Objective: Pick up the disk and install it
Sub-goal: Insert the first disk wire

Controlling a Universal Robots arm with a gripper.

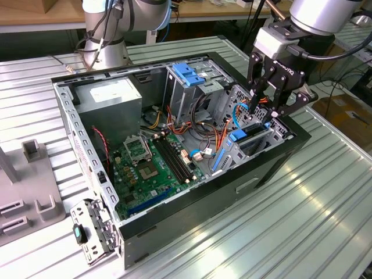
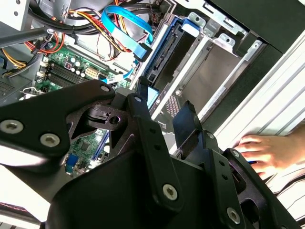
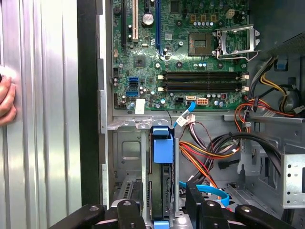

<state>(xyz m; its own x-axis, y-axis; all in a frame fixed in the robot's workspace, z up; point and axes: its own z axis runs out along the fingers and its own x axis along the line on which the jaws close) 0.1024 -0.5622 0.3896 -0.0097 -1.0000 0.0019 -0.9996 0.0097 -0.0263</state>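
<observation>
Two spread fingers of the claw (image 1: 266,109) hover over the disk (image 3: 161,145), seemingly slotted into the bay (image 3: 125,157) just beneath; seating it calls for a straight push.

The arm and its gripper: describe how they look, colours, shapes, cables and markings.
The arm is built of rounded silver-grey tubes, with a blue cap at a joint. A pale grey box sits at the wrist, and a black cable runs off it. The gripper is black, made of hinged bars with silver screws, and bears small white lettering.
</observation>
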